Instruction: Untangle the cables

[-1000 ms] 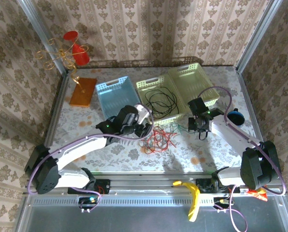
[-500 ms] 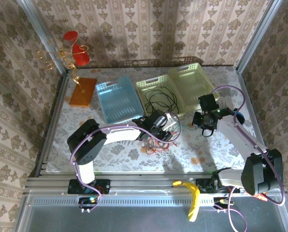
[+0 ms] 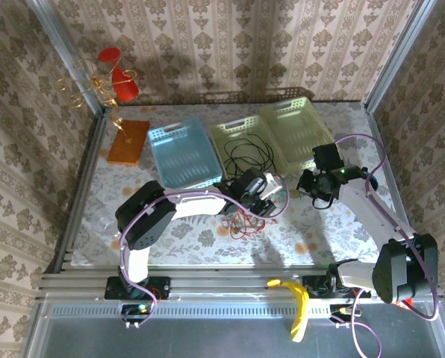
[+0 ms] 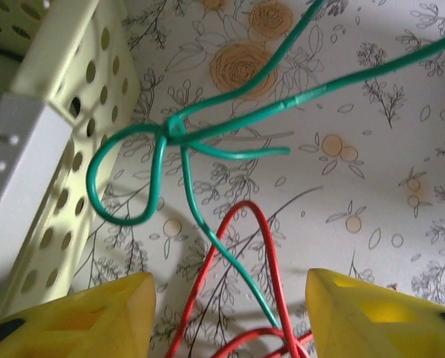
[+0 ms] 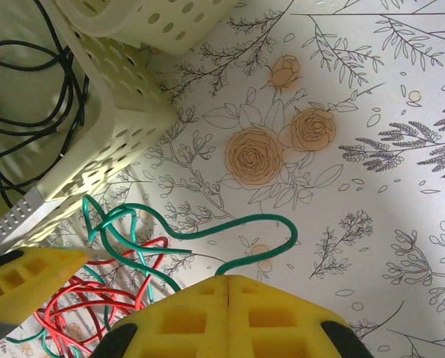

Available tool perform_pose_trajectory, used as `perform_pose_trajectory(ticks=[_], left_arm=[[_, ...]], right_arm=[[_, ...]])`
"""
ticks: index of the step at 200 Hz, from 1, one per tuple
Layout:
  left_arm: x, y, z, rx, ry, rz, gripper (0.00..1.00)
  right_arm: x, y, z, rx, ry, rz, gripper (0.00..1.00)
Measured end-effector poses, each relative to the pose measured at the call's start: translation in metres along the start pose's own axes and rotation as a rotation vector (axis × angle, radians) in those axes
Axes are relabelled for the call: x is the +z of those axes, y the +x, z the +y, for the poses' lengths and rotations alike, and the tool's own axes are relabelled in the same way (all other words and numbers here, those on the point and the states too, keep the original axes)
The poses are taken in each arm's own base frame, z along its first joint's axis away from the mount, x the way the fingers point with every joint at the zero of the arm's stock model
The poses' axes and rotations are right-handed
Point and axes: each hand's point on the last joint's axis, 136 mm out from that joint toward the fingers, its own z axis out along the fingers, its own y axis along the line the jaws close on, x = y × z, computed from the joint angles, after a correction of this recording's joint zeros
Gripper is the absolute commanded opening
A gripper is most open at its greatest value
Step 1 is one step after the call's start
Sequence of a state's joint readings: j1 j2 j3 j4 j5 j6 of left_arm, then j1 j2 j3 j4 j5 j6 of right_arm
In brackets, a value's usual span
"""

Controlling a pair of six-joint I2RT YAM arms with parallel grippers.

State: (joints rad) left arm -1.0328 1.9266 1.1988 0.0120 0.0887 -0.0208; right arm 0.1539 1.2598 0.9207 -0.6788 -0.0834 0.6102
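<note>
Left end effector (image 3: 263, 191) has swung right, off the blue basket (image 3: 179, 128) corner and onto the pile. Its fingers are standing spread, straddling the red cable (image 4: 245, 203) and a strand of the green cable (image 4: 174, 133), clamping neither. Right end effector (image 5: 228, 282) is pressing shut on the green cable's far end, probably tensioning it so the knot is lifting clear of the red loops. Black cable (image 3: 249, 153) is already lying in the pale basket (image 5: 125, 97). Basket wall is crowding the knot on the tabletop (image 5: 372, 112); red loops are tangling under the green
</note>
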Motion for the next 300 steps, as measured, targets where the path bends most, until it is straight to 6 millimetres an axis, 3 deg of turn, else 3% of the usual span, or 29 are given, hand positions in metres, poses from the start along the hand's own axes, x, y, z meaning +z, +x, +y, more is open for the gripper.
perform_pose_trajectory(ticks=[56,71,109,146,187,243,300], left_arm=[[0.029,0.025,0.002,0.011,0.005,0.069,0.50],[0.031,0.024,0.004,0.017,-0.004,0.066,0.39],[0.035,0.022,0.011,0.003,-0.023,0.042,0.00],[0.033,0.024,0.014,-0.013,-0.020,0.010,0.00],[0.017,0.033,0.018,-0.035,-0.028,0.006,0.00],[0.000,0.059,0.027,-0.074,-0.060,0.048,0.00],[-0.002,0.061,0.028,-0.081,-0.064,0.049,0.00]], right_arm=[[-0.007,-0.007,-0.003,0.042,-0.008,-0.028,0.00],[-0.010,-0.010,-0.006,0.057,-0.011,-0.040,0.00],[-0.023,-0.024,-0.019,0.129,-0.017,-0.098,0.00],[-0.038,-0.036,-0.033,0.204,-0.017,-0.158,0.00],[-0.043,-0.035,-0.051,0.260,0.015,-0.191,0.00],[-0.069,-0.049,-0.084,0.322,0.111,-0.323,0.00],[-0.083,-0.053,-0.086,0.304,0.106,-0.378,0.00]])
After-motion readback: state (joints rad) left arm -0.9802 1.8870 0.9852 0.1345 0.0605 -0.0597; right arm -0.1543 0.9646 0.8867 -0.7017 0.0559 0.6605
